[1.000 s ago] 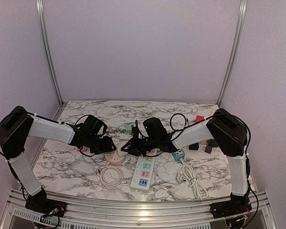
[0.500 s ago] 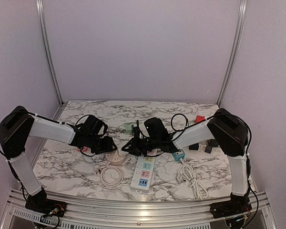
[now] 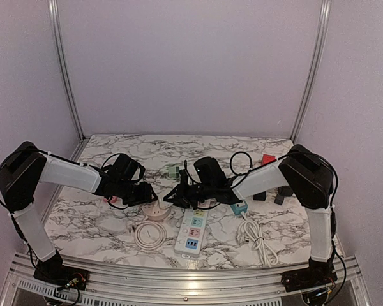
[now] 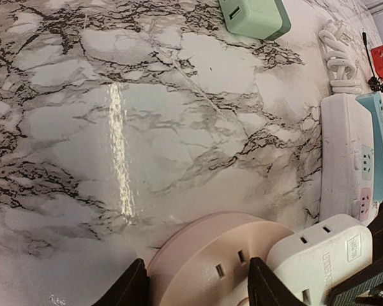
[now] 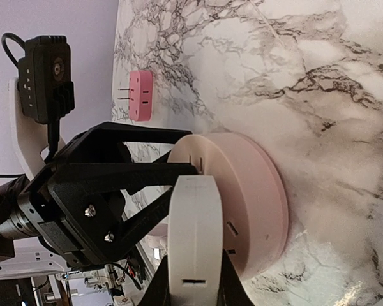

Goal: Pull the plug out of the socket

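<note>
A round pink socket [image 3: 156,211] lies on the marble table left of centre. A white plug [image 5: 195,236] stands in its face, seated against it. My left gripper [image 4: 198,288] is half open around the pink socket [image 4: 210,261], one black finger on each side of its rim. The white plug [image 4: 319,255] shows at that view's lower right. My right gripper [image 5: 195,290] is shut on the white plug, its fingers mostly hidden below the frame. The socket [image 5: 242,197] and my left gripper [image 5: 102,191] fill the right wrist view. In the top view both grippers, left [image 3: 147,194] and right [image 3: 177,196], meet over the socket.
A white power strip [image 3: 193,233] with coloured outlets lies just right of the socket, with a coiled white cable [image 3: 150,234] in front. A green adapter [image 3: 172,171], a teal strip [image 3: 239,206], a red block [image 3: 267,159] and a small pink adapter [image 5: 140,95] lie around.
The right wrist has shifted very slightly to the right. The left arm and the socket have stayed in place.
</note>
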You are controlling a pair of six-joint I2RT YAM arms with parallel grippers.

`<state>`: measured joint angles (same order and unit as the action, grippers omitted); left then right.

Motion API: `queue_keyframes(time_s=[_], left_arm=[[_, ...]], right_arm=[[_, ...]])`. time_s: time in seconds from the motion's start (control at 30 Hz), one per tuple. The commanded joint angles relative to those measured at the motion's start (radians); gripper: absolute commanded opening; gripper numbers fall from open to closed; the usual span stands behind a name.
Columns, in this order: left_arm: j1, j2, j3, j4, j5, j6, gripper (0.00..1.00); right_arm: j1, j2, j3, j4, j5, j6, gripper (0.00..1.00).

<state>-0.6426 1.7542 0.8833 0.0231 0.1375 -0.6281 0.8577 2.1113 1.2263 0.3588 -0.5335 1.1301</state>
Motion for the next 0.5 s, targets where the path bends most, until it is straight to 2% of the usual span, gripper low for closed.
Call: queue_keyframes(time_s=[0.0,0.47], left_arm=[[-0.028,0.073,-0.053,-0.189,0.011,0.022,0.54],[-0.027,0.079,-0.059,-0.180,0.011,0.025,0.54]], right_arm=[[0.007,-0.089,0.087,0.243,-0.075,0.013,0.00],[0.007,-0.126,0.081,0.285,-0.084,0.042,0.00]])
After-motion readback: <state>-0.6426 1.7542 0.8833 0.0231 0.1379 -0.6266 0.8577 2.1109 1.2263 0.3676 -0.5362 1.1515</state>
